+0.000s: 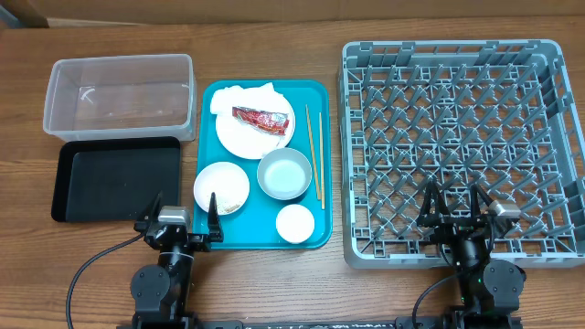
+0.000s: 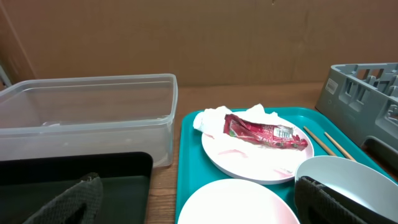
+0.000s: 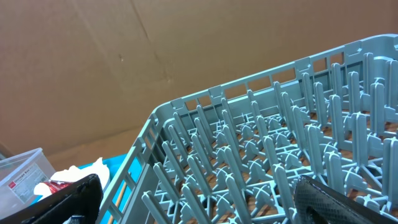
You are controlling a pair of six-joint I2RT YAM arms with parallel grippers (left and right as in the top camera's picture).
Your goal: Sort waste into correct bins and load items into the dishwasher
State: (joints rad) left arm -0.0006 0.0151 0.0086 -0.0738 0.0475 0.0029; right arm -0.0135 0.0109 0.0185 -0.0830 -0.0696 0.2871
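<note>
Overhead, teal tray (image 1: 259, 228) separates black tray (image 1: 119, 178) from dish rack (image 1: 347, 155).

Colours in view
Ahead of the left gripper (image 1: 182, 208): teal tray (image 1: 208, 151), white plate (image 1: 251, 137), red wrapper (image 1: 260, 119), black tray (image 1: 114, 178); ahead of the right gripper (image 1: 454, 201): grey rack (image 1: 457, 119).

A red wrapper (image 1: 261, 119) and a crumpled napkin (image 1: 239, 94) lie on the white plate (image 1: 239, 139); the white bowl (image 1: 221, 187), grey bowl (image 1: 284, 174), cup (image 1: 295, 223) and chopsticks (image 1: 313, 155) lie near it.

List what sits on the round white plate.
A red foil wrapper and a crumpled white napkin at the plate's far edge. Anything beneath them is hidden.
</note>
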